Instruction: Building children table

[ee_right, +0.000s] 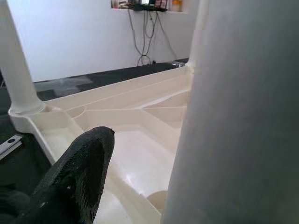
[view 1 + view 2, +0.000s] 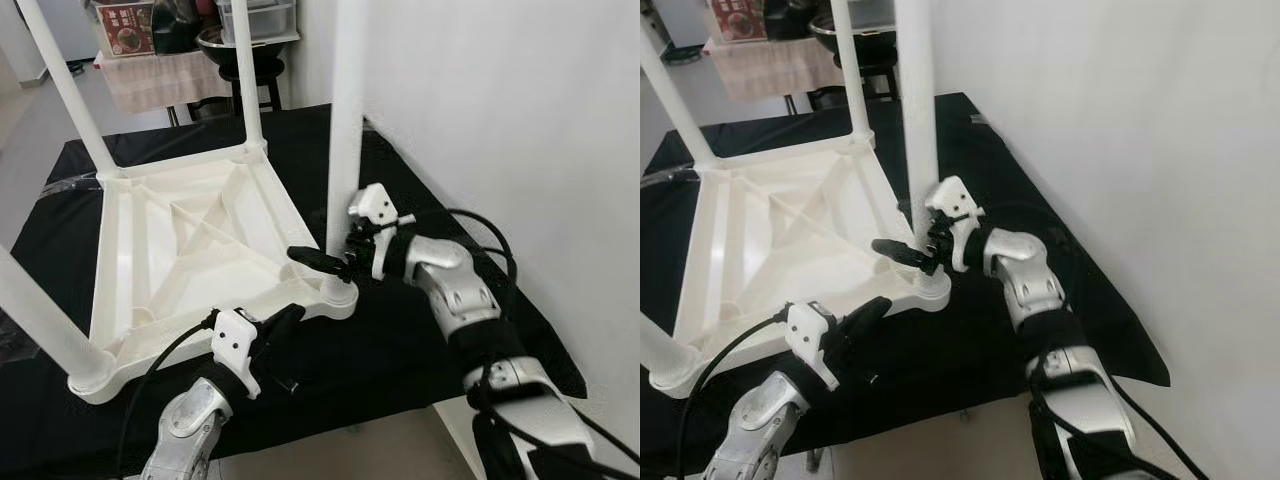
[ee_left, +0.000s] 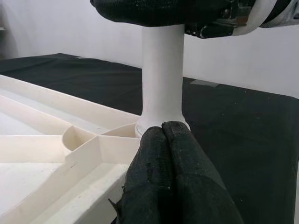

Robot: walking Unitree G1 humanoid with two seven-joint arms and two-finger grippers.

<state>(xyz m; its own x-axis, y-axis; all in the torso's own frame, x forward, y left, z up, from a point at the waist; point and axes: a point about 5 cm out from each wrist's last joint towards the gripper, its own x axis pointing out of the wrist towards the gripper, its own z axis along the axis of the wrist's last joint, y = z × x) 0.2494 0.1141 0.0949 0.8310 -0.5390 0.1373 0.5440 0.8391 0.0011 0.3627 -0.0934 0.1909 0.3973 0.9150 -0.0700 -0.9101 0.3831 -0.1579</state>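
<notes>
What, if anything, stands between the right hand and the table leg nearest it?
Nothing visible. The right hand is already at the table leg, low down near its socket in the upturned tabletop.

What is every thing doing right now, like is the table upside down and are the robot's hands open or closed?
White table top: upside down on the black cloth.
Near-right leg: upright in its corner socket.
The other three legs: fitted, standing up.
Right gripper: open, fingers either side of the near-right leg's base.
Left gripper: shut, tips in the air short of the table top's corner below that leg.
</notes>
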